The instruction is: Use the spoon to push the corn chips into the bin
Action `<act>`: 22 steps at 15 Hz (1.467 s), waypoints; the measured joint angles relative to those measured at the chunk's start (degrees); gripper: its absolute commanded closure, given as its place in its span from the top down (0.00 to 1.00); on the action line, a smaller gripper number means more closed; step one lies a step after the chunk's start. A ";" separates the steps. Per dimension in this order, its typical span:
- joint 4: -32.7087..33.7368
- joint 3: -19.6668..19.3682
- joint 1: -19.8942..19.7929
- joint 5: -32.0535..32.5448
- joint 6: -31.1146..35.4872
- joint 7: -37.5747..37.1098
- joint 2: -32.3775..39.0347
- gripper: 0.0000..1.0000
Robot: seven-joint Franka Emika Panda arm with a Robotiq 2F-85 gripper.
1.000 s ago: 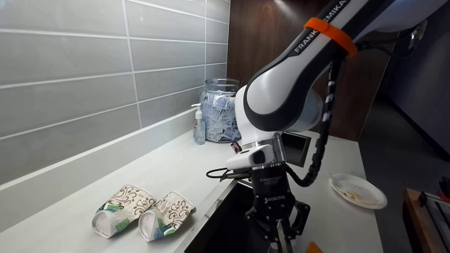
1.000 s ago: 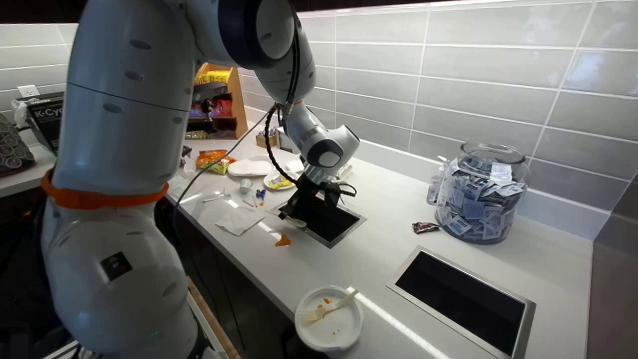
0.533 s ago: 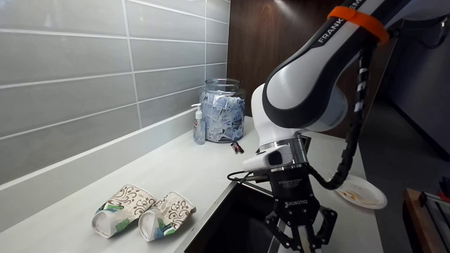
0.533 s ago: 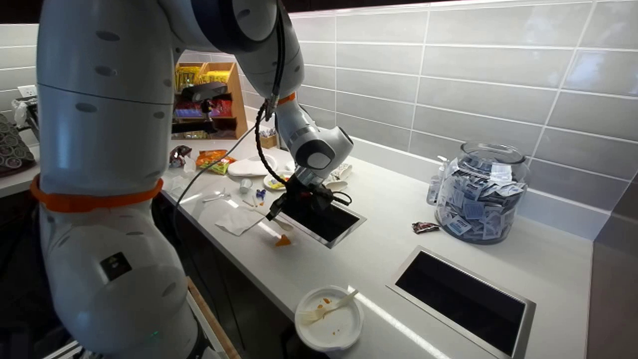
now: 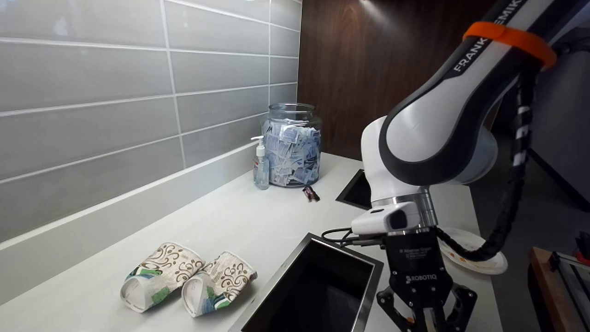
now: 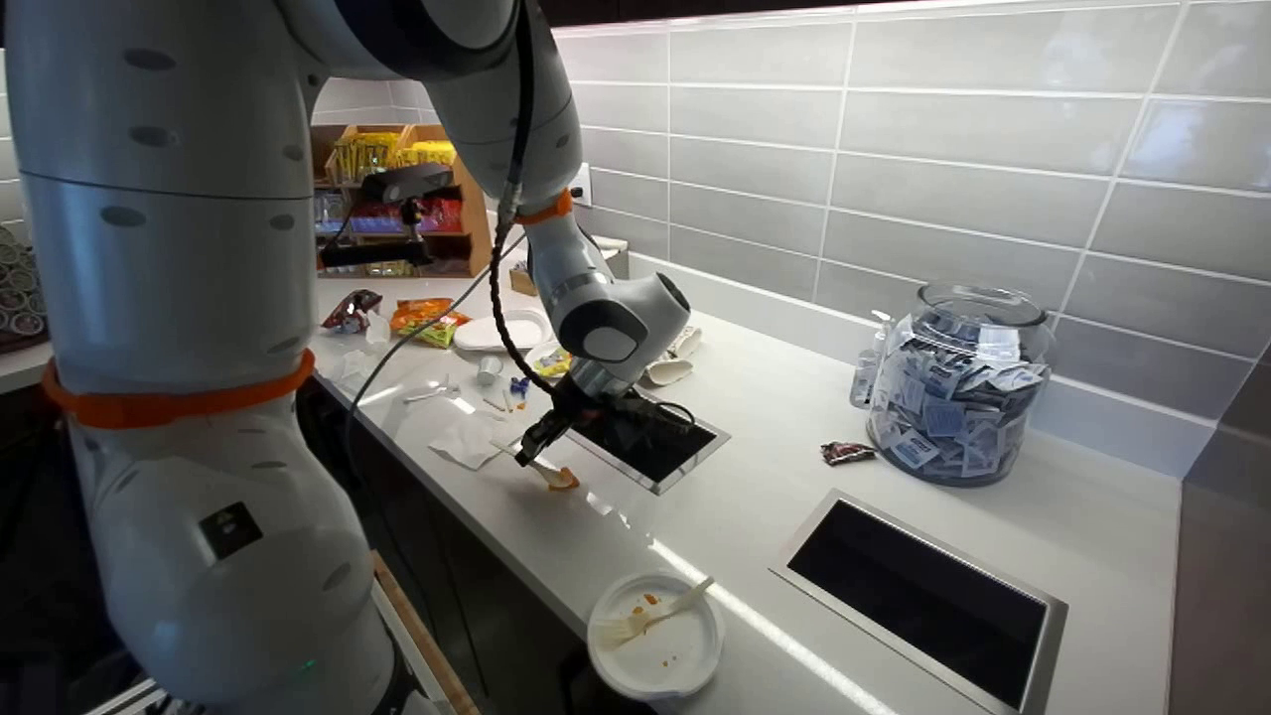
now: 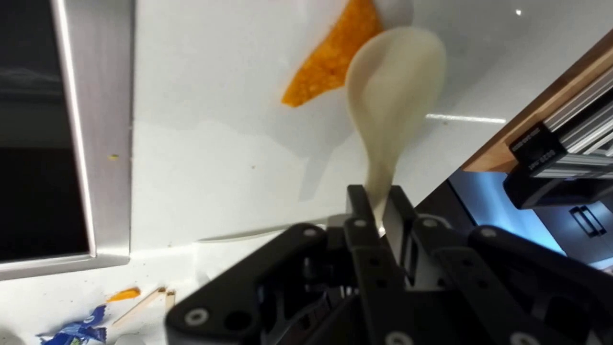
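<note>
Glass jar [image 5: 291,112]: pale sachets [image 5: 292,150] heaped inside. White plate [image 6: 692,647]: fork [image 6: 640,625], orange crumbs [image 6: 650,600]. Bin [image 7: 112,120]: interior dark, contents unclear. Fingers [image 7: 363,235] pinch the handle of the spoon [image 7: 397,79]; bowl juts ahead, overlapping the corn chip [image 7: 330,64] in the wrist view, contact uncertain. Chip on the surface [image 7: 201,143], outside the bin.

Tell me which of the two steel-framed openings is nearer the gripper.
The near opening, the one beside the orange chip. The gripper is just off its rim; the far opening lies well away, by the glass jar.
</note>
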State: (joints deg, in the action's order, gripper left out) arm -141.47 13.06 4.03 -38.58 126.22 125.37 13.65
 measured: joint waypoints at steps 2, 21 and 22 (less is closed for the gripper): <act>-1.46 0.00 -0.01 -2.38 1.44 3.36 -0.18 0.03; -5.65 0.89 3.06 -4.75 8.91 7.57 -4.71 0.03; -6.20 0.97 3.42 -4.75 9.64 6.93 -5.29 0.03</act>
State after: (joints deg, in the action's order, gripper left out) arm -147.67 14.03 7.45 -43.32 135.86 132.30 8.36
